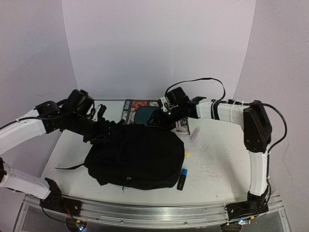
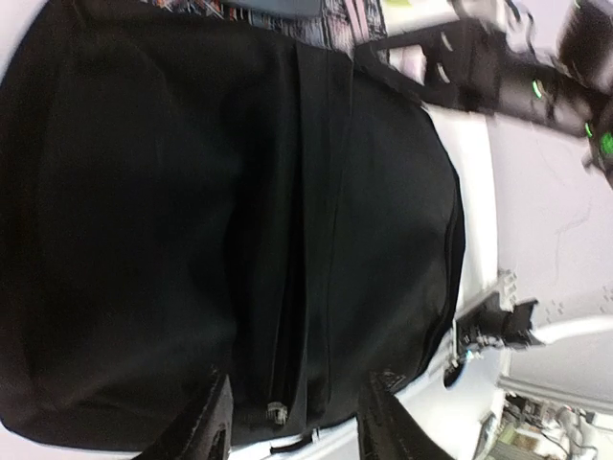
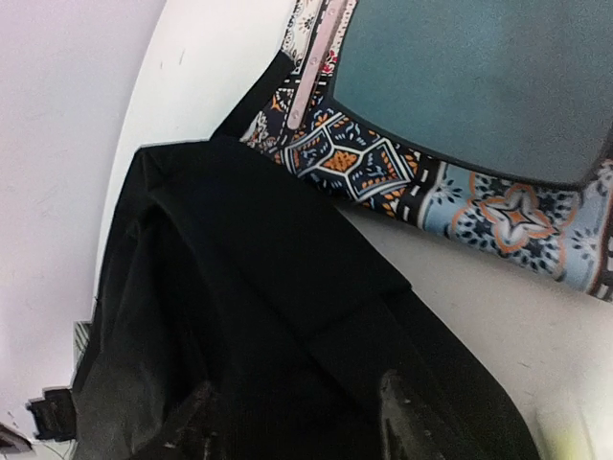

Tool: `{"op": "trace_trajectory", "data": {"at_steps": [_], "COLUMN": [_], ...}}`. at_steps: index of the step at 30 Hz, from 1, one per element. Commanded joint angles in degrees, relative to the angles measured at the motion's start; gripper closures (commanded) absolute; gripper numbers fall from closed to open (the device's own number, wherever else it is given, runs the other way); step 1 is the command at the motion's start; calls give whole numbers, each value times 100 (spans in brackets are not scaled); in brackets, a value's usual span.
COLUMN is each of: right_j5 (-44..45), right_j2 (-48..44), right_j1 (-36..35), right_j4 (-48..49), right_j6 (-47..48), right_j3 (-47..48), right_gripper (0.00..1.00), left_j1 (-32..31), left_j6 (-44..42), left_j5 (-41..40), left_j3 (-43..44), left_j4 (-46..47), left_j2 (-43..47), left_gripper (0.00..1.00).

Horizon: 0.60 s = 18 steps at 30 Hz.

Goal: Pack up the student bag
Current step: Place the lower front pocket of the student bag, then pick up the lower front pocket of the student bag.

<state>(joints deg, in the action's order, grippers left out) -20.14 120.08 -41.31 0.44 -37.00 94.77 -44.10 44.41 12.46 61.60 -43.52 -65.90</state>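
White bench [image 1: 217, 159] from above: you see the student bag [image 1: 137, 157] lying flat at its middle, black and rounded, with a marker [image 1: 182, 179] just beside its right edge, which neither wrist view shows. Left wrist: your left claw [image 2: 297, 426] stands parted and empty over the bag's zipper pull [image 2: 276, 412]. Right wrist: your right claw [image 3: 297, 422] stands parted above the bag's black fabric, near a patterned cloth [image 3: 383, 168].

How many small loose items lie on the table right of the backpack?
3: a pink stick farthest back, a yellow scrap at the backpack's edge, a dark blue-tipped marker by its near corner. Others may hide under it.
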Motion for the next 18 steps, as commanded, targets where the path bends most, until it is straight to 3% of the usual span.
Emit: {"op": "trace_trajectory", "data": {"at_steps": [1, 10, 18], "right_j5": [223, 788, 1338], "right_j2": [-1037, -1371, -1168], "right_j1": [-146, -939, -1313], "right_j4": [79, 71, 4], "right_j6": [-5, -367, -698], "right_j3": [-435, -701, -556], "right_gripper": [32, 14, 6], "left_j1": [94, 92, -144], "left_j6": [-348, -644, -731], "left_j5": [-656, -869, -584], "left_j3": [469, 631, 904], "left_j4": [-35, -19, 92], "left_j2": [-404, -1254, -1607], "left_gripper": [51, 50, 48]}}
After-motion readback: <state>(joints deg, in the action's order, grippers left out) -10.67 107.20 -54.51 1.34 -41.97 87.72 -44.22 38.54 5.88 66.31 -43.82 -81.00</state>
